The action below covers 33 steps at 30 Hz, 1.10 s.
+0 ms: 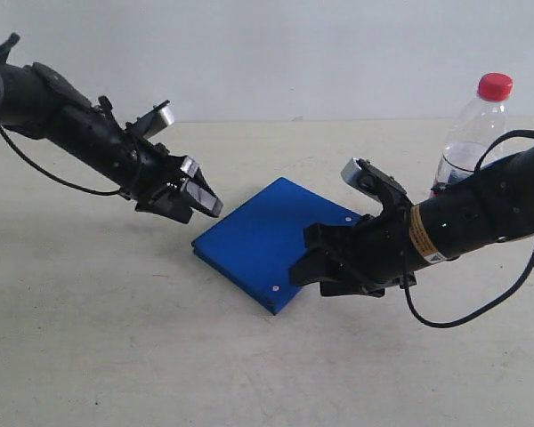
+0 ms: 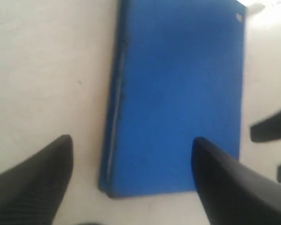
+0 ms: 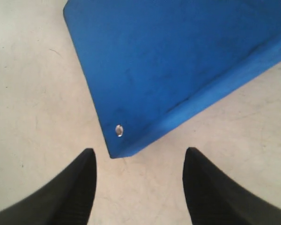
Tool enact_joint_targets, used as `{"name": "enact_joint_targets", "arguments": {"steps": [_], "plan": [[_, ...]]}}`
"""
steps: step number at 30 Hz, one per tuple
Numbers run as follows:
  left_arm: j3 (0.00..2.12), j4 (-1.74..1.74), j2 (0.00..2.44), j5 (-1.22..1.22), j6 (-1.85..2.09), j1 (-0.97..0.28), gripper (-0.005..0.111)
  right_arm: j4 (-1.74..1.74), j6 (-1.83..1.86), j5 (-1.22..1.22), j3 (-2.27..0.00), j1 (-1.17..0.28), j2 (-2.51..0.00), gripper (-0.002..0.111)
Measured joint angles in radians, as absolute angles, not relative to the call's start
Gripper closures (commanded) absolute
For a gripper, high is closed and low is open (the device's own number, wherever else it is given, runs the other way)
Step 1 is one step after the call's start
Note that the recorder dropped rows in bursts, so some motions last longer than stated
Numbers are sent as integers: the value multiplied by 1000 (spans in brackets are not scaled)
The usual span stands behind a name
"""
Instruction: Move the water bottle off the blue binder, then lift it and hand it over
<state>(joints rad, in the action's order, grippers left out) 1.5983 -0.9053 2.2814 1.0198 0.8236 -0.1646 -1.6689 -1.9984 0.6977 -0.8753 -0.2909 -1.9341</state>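
Observation:
The blue binder (image 1: 258, 238) lies flat on the table with nothing on top of it. At the back right, the water bottle (image 1: 473, 133) with its red cap stands upright on the table, partly hidden behind my right arm. My left gripper (image 1: 201, 199) hovers open just off the binder's left corner, and the binder (image 2: 178, 93) lies between and beyond its fingers (image 2: 131, 139). My right gripper (image 1: 308, 258) is open at the binder's right side. Its fingers (image 3: 139, 151) straddle bare table just short of a binder corner (image 3: 168, 61) with a silver rivet (image 3: 119, 130).
The pale table (image 1: 116, 347) stretches wide in front of and to the left of the binder. A plain wall rises behind it. My right gripper's dark fingers (image 2: 271, 129) show beside the binder in the left wrist view.

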Motion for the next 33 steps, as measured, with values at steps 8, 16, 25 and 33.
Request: {"name": "enact_joint_targets", "arguments": {"steps": [8, 16, 25, 33], "plan": [[1605, -1095, 2371, 1018, 951, -165, 43, -1668, -2006, 683, -875, -291, -1934, 58], [1663, -1149, 2445, 1191, 967, -165, 43, -1650, -1992, 705, -875, -291, -1934, 58], [1663, -1161, 2452, 1207, 909, -165, 50, -1650, -1990, 711, -875, -291, -1934, 58], [1663, -1033, 2396, 1209, 803, -165, 52, -1653, -1990, 735, -875, -291, -1934, 58]]}}
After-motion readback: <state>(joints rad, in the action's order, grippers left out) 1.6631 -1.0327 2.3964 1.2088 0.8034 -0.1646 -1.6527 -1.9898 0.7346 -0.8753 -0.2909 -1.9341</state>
